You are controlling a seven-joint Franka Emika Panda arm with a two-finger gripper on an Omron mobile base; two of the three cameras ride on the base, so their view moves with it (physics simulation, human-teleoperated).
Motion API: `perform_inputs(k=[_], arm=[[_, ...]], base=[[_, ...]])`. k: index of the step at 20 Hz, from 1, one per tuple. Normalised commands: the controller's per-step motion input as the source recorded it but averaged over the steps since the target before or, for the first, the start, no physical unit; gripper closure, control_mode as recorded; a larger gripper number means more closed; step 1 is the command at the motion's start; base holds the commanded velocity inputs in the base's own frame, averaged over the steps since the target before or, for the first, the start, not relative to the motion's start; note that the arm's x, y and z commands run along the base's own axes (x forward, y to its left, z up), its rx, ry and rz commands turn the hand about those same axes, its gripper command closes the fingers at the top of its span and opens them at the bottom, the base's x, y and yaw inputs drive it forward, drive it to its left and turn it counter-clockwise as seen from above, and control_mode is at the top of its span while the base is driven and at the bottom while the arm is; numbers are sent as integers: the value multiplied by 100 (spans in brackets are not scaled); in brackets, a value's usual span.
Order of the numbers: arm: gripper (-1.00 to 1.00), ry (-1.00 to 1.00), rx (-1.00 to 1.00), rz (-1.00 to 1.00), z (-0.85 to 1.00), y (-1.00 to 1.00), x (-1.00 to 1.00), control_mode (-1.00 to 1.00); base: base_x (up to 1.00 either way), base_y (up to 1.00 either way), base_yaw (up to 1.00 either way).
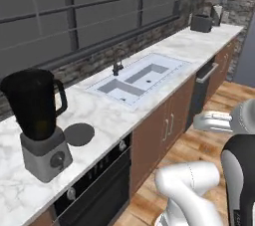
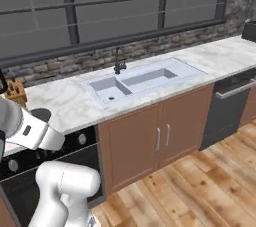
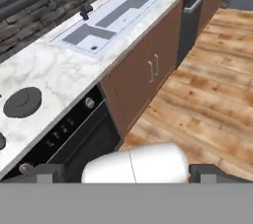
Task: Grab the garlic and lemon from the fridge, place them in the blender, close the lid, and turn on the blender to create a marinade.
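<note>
The blender, a dark jar on a grey base with a round front knob, stands at the left end of the marble counter. Its jar top is uncovered. The lid, a flat dark disc, lies on the counter just right of the blender base and is seen again in the hand view. My gripper is open and holds nothing, its two dark fingertips far apart. It hangs out over the floor in front of the cabinets, well away from the counter. The garlic, the lemon and the fridge are out of view.
A white double sink with a dark faucet is set in the counter. A black oven sits below the blender and a dishwasher further right. A knife block and a toaster stand by the wall.
</note>
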Motion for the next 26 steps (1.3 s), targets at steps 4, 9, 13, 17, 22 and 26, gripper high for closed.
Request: perform_inputs(k=[4,9,13,17,22,26], arm=[[-100,0,0,0,0,0,0,100],[-100,0,0,0,0,0,0,100],[-100,0,0,0,0,0,0,100],[-100,0,0,0,0,0,0,100],[-100,0,0,0,0,0,0,100],[-100,0,0,0,0,0,0,100]], base=[[5,-61,-85],[17,-73,-80],[21,-71,-79],[33,-62,-76],[63,-44,-69],[92,44,-66]])
